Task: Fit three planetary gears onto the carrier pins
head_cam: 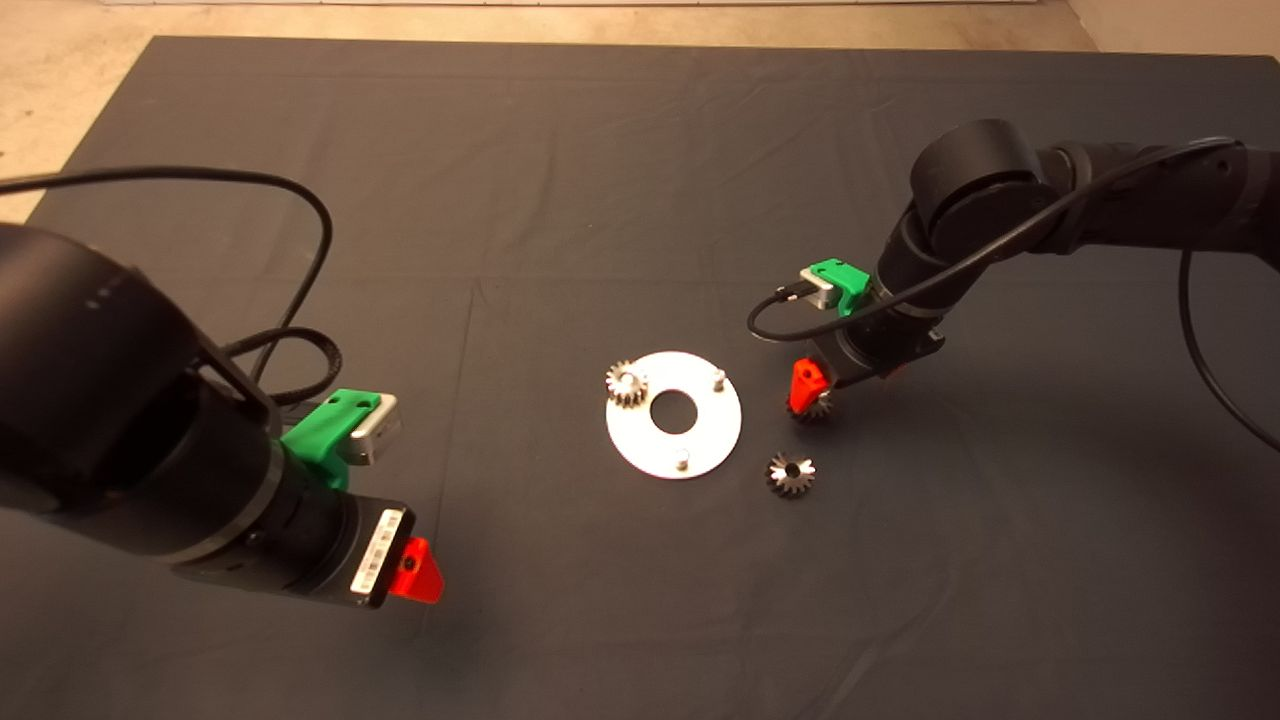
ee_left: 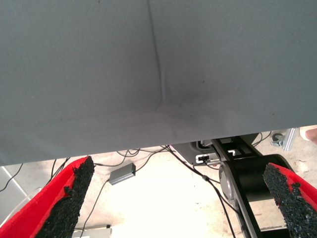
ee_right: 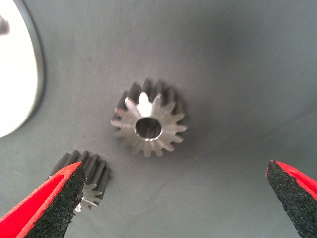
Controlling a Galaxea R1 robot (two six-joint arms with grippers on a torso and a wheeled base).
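One of three gears seated; right gripper above a loose one.

Dark mat (head_cam: 600,180) carrying white disc (head_cam: 700,440) at centre. Left gripper (ee_left: 178,198) parked over the mat's near left edge, fingers spread, nothing held. Right gripper (ee_right: 173,198) spread, low over gear (ee_right: 147,125) flat on the mat just right of the disc. Second loose gear (head_cam: 791,474) nearby. Third gear (head_cam: 627,383) seated on the disc's left pin; two pins (head_cam: 718,379) bare.

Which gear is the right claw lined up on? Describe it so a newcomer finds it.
Start at the white disc in the middle of the dark mat. Two loose gears lie flat on the mat off its right side. The target gear is the one farther back, under the open right claw, centred in the right wrist view; the other loose gear lies nearer, in the open.
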